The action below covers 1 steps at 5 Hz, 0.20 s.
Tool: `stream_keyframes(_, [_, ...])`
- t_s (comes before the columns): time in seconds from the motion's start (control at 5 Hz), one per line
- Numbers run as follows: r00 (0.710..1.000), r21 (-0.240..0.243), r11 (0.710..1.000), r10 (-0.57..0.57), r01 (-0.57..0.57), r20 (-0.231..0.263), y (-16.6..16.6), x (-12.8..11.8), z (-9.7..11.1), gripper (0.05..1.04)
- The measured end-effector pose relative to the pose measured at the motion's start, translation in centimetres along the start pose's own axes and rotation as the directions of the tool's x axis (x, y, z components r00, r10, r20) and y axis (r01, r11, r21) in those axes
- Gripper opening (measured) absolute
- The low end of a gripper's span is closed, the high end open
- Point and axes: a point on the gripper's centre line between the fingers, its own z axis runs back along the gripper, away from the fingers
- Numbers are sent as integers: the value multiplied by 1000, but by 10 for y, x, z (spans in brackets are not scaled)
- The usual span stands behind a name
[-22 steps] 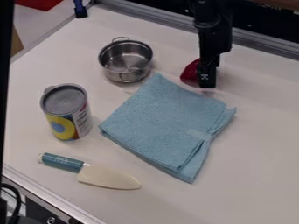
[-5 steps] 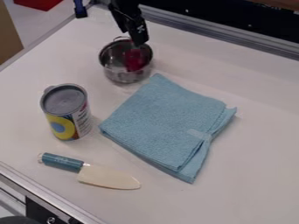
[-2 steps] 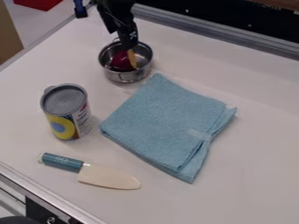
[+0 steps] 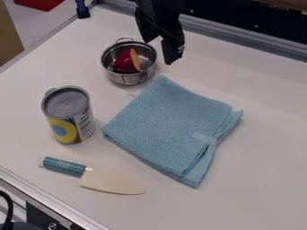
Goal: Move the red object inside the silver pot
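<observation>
The tool [image 4: 159,51] has shifted: 0.4 seconds ago it was over the silver pot [image 4: 128,79], down at the red object [image 4: 124,61], and now it hangs just right of the pot in the camera view, its two fingers apart with nothing between them. The red object has stayed inside the pot, left of and below the tool in the view, leaning on its side, its pale yellowish face turned toward the tool's side. In the earliest frame it was on the tabletop [image 4: 258,170], right of the pot. A dark cable [image 4: 8,211], far below and left of the tool, has come into view since the last frame. The cloth, can and knife have not moved.

The can [image 4: 75,121], below and left of the tool, has a grey lid and a label with a yellow ring around a blue disc, plus red and white parts with small print. Light markings show on the teal handle of the knife [image 4: 111,181], farther below the tool, and a pale mark on the tool itself.

The folded blue cloth [image 4: 162,126] lies below the tool on the white tabletop. A metal rail [image 4: 240,37] runs behind the tool, with a black surface [image 4: 240,20] beyond. Well to the tool's left are a blue and black clamp [image 4: 83,10], a red patch [image 4: 39,3] and a brown panel [image 4: 9,38].
</observation>
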Motion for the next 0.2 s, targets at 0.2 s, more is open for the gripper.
stream_keyframes(0.2, [990,-13,990,137,-138,-37,-28,-14,-1,1000])
